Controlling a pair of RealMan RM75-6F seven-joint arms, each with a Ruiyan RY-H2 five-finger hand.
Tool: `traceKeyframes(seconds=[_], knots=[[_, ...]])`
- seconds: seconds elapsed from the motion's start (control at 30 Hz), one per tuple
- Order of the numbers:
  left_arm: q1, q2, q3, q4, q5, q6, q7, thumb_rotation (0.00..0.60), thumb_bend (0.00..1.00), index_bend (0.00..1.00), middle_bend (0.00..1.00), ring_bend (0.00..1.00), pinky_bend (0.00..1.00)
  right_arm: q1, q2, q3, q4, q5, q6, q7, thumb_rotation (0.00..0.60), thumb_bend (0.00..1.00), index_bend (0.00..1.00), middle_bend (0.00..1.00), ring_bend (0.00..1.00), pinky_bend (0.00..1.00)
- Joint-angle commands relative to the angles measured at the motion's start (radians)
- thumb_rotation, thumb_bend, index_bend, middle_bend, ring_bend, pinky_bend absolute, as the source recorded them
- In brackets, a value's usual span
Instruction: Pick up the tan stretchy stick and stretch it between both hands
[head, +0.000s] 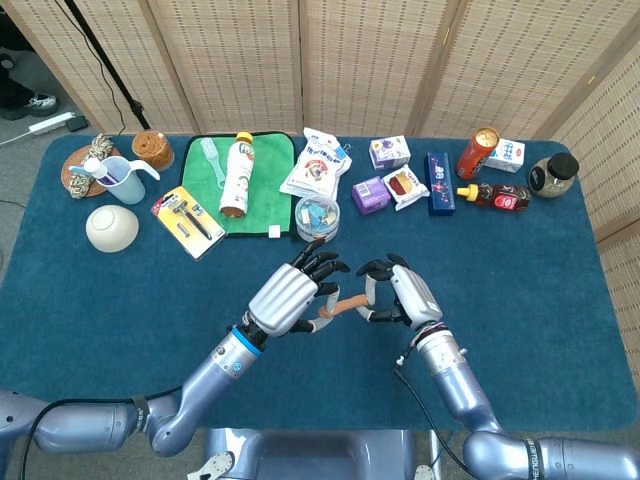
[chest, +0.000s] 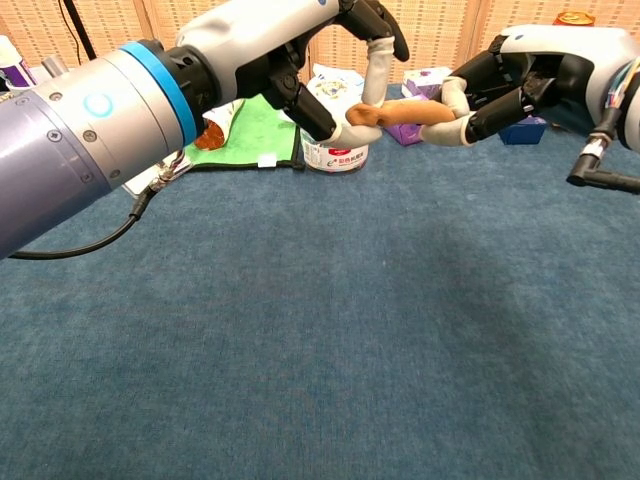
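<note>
The tan stretchy stick (chest: 405, 111) hangs above the blue table, held at both ends. My left hand (head: 288, 297) pinches its left end between thumb and a finger, the other fingers fanned out. My right hand (head: 398, 291) pinches its right end. In the head view the stick (head: 341, 306) shows as a short tan bar between the two hands. In the chest view my left hand (chest: 330, 60) and my right hand (chest: 515, 75) face each other, with the stick nearly level between them.
A clear tub (head: 317, 218) stands just beyond the hands. Behind and beside it lie a green cloth (head: 255, 180) with a bottle (head: 236, 175), snack packs (head: 317, 163), purple boxes (head: 371, 194), a can (head: 478, 152), a white bowl (head: 111, 227) and a razor pack (head: 187, 221).
</note>
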Motion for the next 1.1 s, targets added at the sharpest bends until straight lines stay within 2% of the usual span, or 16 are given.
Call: traceKeyframes(seconds=[0.03, 0.63, 1.1], knots=[[0.000, 0.003, 0.001, -0.001, 0.001, 0.001, 0.002, 0.600, 0.39, 0.77, 0.28, 0.16, 0.00, 0.000, 0.002, -0.002, 0.001, -0.003, -0.001, -0.002, 0.600, 0.38, 0.75, 0.33, 0.27, 0.04], [0.001, 0.021, 0.008, 0.002, 0.013, 0.009, -0.007, 0.600, 0.47, 0.84, 0.29, 0.16, 0.01, -0.010, 0.022, -0.009, 0.009, -0.026, -0.010, 0.016, 0.600, 0.38, 0.76, 0.34, 0.30, 0.06], [0.013, 0.050, 0.008, -0.014, 0.018, 0.024, -0.032, 0.600, 0.48, 0.86, 0.30, 0.17, 0.02, -0.038, 0.066, -0.004, 0.018, -0.040, -0.018, 0.066, 0.600, 0.38, 0.76, 0.35, 0.30, 0.07]])
